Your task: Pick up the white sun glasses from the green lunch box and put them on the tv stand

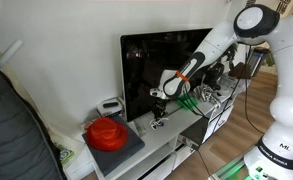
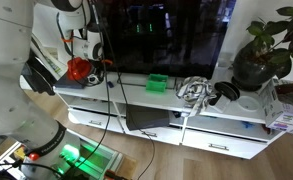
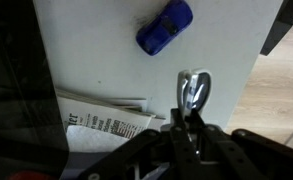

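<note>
Tool (image 3: 189, 125) at glasses (image 3: 194, 88); leaflet (image 3: 106, 122) print illegible

A pale wall (image 1: 66, 30) fills the upper left in an exterior view, behind a black TV (image 1: 146, 70) at centre. Light wooden floor (image 2: 176, 165) runs along the bottom, and a leafy potted plant (image 2: 268, 45) stands at upper right.
</note>
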